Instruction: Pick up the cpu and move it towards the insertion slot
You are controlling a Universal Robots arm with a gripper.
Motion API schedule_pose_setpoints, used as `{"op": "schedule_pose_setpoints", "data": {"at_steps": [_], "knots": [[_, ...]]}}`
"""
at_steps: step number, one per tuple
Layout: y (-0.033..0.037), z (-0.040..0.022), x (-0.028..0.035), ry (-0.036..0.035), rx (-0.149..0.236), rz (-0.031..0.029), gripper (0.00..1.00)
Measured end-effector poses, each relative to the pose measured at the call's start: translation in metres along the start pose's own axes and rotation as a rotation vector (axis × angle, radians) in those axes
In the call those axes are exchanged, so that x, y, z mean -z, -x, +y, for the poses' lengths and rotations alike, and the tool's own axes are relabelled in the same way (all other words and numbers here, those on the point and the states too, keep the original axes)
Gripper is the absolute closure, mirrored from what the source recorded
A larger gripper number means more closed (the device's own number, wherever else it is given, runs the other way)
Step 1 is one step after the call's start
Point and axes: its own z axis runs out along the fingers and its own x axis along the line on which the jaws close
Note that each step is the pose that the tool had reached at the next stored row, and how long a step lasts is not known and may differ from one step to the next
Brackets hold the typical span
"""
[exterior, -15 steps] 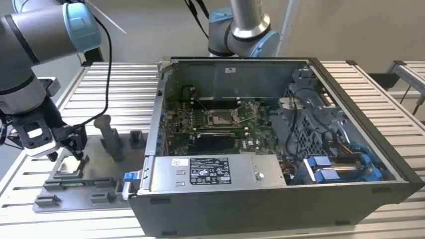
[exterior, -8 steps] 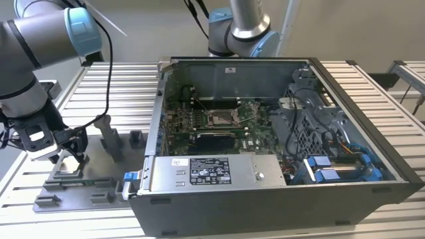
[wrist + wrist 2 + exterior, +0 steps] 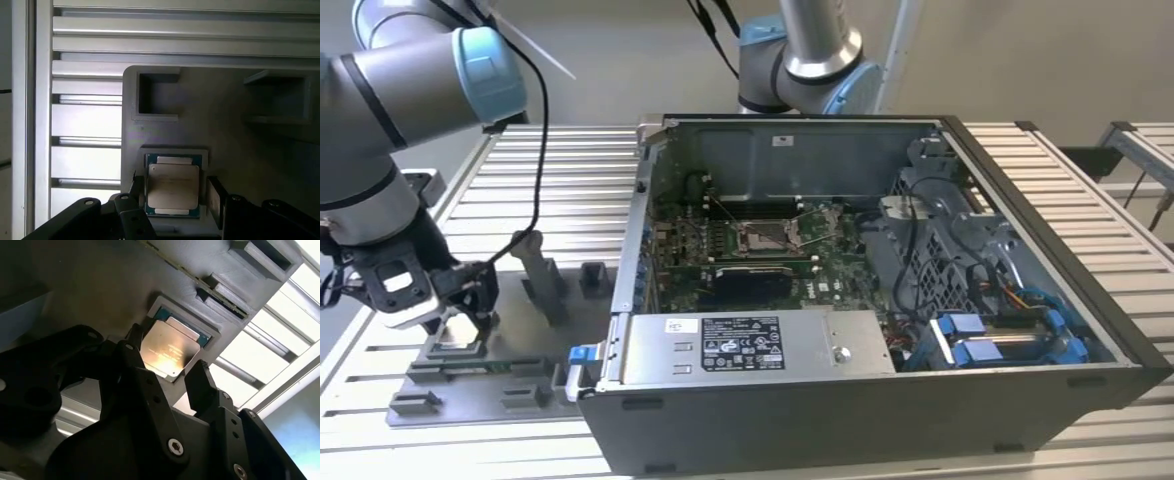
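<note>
In the exterior view, my arm reached down at about eight o'clock in the frame, with the end effector (image 3: 460, 325) lowered over a grey fixture block (image 3: 500, 365) on the slatted tabletop (image 3: 560, 180). An open computer case (image 3: 854, 420) stood just beside the fixture, toward three o'clock from it.

In the first wrist view, the cpu (image 3: 172, 192), a thin square chip with a pale silvery face, lay flat in a shallow pocket of the fixture. The end effector's two dark fingers (image 3: 214, 195) stood one on each side of it, at roughly nine and three o'clock around the chip. A thin gap showed between the three o'clock finger and the chip's edge. I judged the end effector to be released, straddling the cpu and not clamped on it. The second wrist view showed the same: the chip seated in its pocket, with a fingertip close to either side.

The insertion slot (image 3: 767, 235), a small silver-framed socket on the green board, sat inside the case. It lay well apart from the end effector, toward two o'clock from it in the exterior view.

By my reading, the task was at an early stage. The approach to the chip was done. The grasp was not yet closed, the cpu was not lifted, and none of the carry toward the slot had been made.
</note>
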Motion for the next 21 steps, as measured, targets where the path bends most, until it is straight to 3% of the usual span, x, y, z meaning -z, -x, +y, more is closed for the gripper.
{"op": "schedule_pose_setpoints", "data": {"at_steps": [8,21], "knots": [[-0.0009,-0.0002,-0.006,0.0001,0.0,-0.0003,0.0],[-0.0023,-0.0002,-0.0092,0.0001,0.0,-0.0014,0.0]]}}
